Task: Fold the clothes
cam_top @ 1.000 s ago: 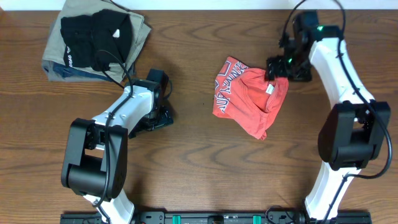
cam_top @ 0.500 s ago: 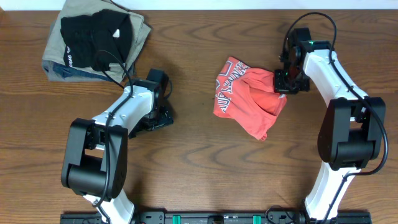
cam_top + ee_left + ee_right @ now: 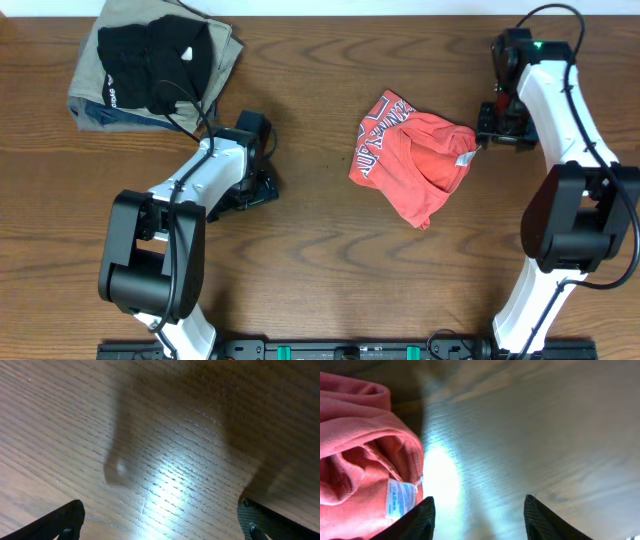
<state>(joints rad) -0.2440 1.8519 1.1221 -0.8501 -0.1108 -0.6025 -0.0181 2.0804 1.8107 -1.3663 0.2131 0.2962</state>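
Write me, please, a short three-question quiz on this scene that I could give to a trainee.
1. True or false: the right gripper holds the red-orange T-shirt.
2. The black garment lies: A) on the khaki garment; B) under the T-shirt; C) crumpled in front of the right gripper.
3. What shows between the left gripper's fingers?
Key: 1 false, its jaws stand open with the shirt beside them, not between them; 2 A; 3 only bare table.
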